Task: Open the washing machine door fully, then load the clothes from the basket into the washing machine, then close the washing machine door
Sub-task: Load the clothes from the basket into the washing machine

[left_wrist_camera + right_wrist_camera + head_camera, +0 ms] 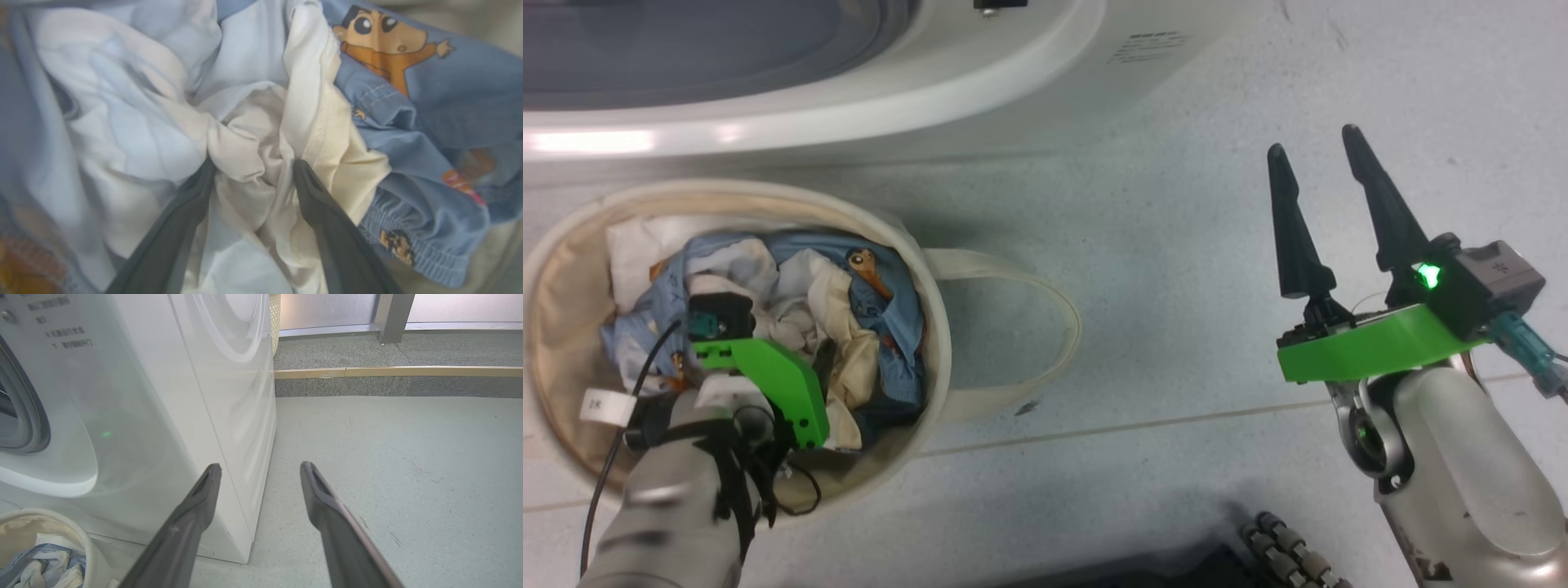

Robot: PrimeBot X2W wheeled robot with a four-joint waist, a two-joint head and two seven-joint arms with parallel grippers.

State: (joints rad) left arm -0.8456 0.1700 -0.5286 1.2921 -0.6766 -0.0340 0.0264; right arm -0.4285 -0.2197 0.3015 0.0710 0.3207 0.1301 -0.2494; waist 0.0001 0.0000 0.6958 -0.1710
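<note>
The washer (1013,90) stood along the far side, white, its front curving round a grey recess at far left; whether the door hung open could not be told from these views. Pale grey floor (1176,204) ran from it toward the near side and off to the right.

The basket (941,327) sat on the floor at left, just in front of the washer, upright, with one loop handle (1063,327) lying flat on the floor to its right. The clothes (882,310) lay crumpled inside it – light blue and cream cloth with orange cartoon figures – and a plain white pad (629,245) lay against the far-left wall.

The left gripper (254,163) was down in the basket, its jaws apart. The two dark fingers (318,204) pressed into the heap on either side of a bunched cream fold, not clamped on it.

The right gripper (1312,143) hung over bare floor at right, well apart from the basket – jaws wide, nothing between them, fingers pointing toward the far side. A green light (1426,275) glowed on its wrist.
</note>
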